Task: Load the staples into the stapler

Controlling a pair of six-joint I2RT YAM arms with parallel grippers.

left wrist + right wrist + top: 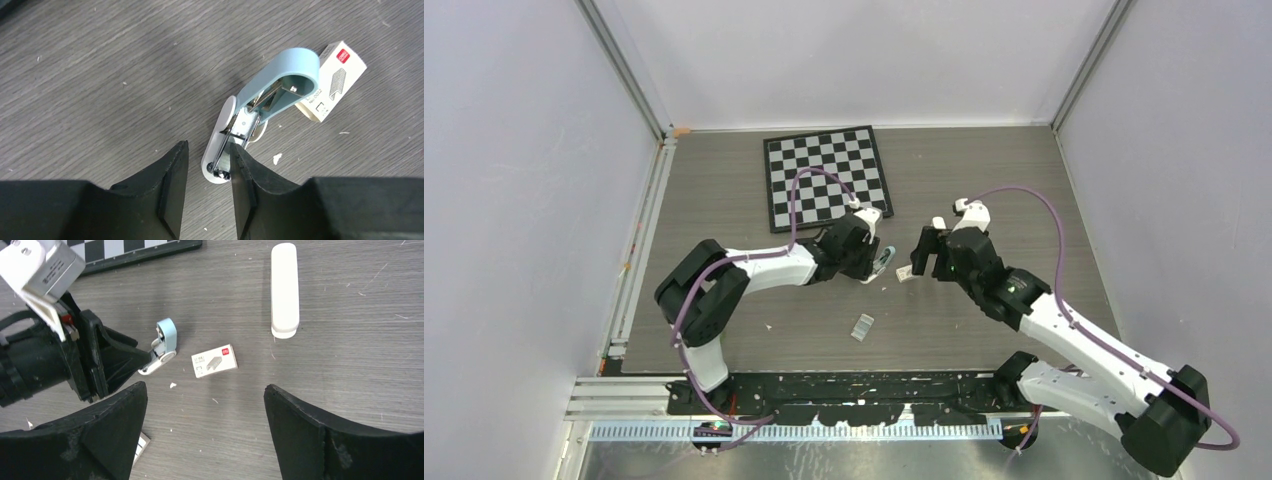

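Loading looks unstarted. The stapler [285, 290] lies open on the bench [984, 170], at 12 o'clock from the wide-open, empty right gripper [204, 390]. The staples [862, 327] lie loose at its 6 o'clock. The left gripper [207, 147], partly open, straddles a small blue tool [285, 75] without clamping it.

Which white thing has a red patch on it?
The little flat box beside the blue-topped stapler; the long white bar farther off is plain all over.
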